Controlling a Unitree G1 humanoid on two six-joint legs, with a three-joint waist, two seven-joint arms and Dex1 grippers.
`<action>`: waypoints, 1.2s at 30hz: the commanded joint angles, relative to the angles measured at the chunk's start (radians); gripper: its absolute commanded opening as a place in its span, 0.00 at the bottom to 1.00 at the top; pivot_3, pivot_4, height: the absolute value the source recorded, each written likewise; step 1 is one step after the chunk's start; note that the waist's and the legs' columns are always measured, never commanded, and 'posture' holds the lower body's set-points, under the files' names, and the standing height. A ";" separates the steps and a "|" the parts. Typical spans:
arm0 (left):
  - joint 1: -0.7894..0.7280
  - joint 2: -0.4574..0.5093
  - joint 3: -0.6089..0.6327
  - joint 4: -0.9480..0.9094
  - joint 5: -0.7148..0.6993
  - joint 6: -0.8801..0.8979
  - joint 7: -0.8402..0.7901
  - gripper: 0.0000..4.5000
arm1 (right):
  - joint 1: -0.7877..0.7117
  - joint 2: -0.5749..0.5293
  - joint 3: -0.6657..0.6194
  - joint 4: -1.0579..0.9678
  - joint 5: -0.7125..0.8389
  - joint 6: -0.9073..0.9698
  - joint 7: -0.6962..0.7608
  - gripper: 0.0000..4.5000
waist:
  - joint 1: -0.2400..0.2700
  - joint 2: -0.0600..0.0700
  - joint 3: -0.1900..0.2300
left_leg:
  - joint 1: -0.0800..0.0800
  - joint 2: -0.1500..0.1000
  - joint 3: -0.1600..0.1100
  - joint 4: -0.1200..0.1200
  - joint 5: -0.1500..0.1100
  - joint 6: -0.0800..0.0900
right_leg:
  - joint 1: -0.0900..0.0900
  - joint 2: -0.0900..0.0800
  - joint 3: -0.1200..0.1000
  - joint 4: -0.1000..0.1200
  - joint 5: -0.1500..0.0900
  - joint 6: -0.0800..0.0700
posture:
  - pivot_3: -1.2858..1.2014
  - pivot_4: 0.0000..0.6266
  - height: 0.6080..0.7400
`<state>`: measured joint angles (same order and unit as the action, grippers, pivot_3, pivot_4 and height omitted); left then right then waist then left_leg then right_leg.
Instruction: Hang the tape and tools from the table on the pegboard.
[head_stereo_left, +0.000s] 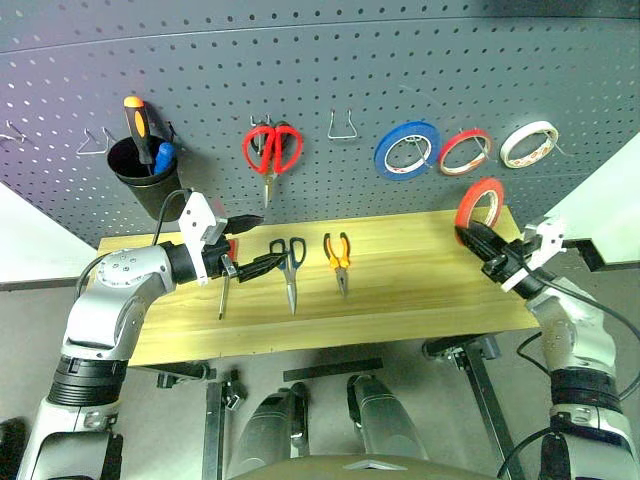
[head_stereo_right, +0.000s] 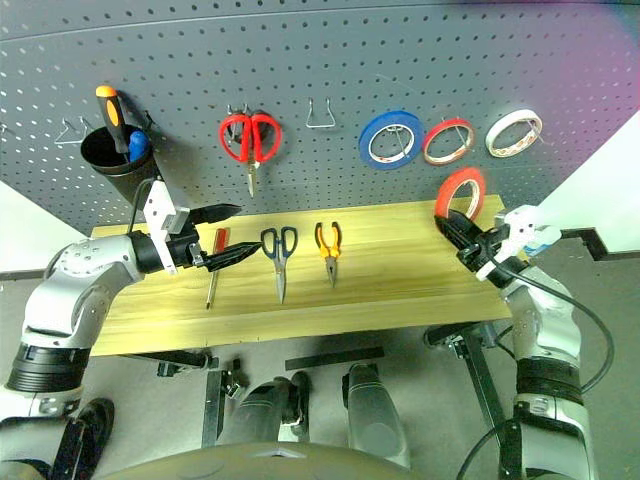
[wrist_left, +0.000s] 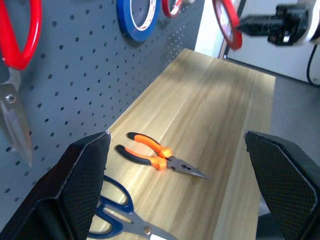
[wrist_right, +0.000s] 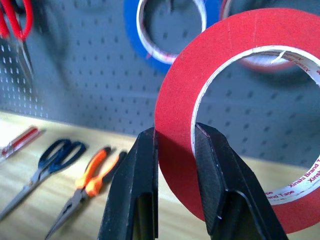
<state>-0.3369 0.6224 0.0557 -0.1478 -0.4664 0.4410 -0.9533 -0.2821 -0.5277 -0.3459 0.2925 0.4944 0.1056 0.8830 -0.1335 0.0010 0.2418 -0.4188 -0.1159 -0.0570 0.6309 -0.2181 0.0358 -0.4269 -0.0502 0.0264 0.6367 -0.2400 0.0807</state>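
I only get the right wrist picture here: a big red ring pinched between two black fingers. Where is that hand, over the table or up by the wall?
Observer: The right gripper holds the red tape upright in the air above the table's right end, below the rolls already hanging on the pegboard.
Operator: What's the other hand up to?
Observer: The left gripper is open and empty, above the table's left part, near the red-handled screwdriver.
Operator: Any free hook?
Observer: Yes, a bare wire hook hangs between the red scissors and the blue roll.
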 joint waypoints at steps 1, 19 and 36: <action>-0.032 -0.003 0.005 0.000 -0.004 -0.029 -0.010 1.00 | 0.010 -0.033 -0.046 -0.081 0.041 0.027 -0.007 0.15 | -0.002 0.000 -0.001 | 0.000 0.000 0.000 0.000 0.000 0.000 | 0.000 0.000 0.000 0.000 0.000 0.000 | 0.38 0.26 1.00; -0.035 -0.014 0.006 -0.011 -0.003 -0.030 0.004 1.00 | -0.158 -0.015 0.027 -0.104 0.037 0.049 -0.054 0.15 | -0.080 0.001 -0.009 | 0.001 0.000 0.001 0.006 0.001 0.003 | 0.000 0.000 0.000 0.010 0.000 0.000 | 0.40 0.27 1.00; -0.005 -0.008 0.016 -0.078 -0.019 0.009 0.043 1.00 | -0.362 0.040 0.143 0.223 -0.128 -0.173 -0.028 0.15 | -0.073 0.002 -0.009 | 0.001 0.000 0.001 0.012 0.001 0.004 | 0.000 0.000 0.000 0.014 0.000 0.000 | 0.42 0.27 1.00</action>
<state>-0.3466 0.6068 0.0527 -0.1828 -0.4676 0.4498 -0.9135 -0.5949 -0.4878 -0.1964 0.4841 0.3874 -0.0021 0.8618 -0.2061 0.0025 0.2324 -0.4182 -0.1159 -0.0563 0.6431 -0.2173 0.0395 -0.4265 -0.0498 0.0266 0.6503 -0.2402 0.0807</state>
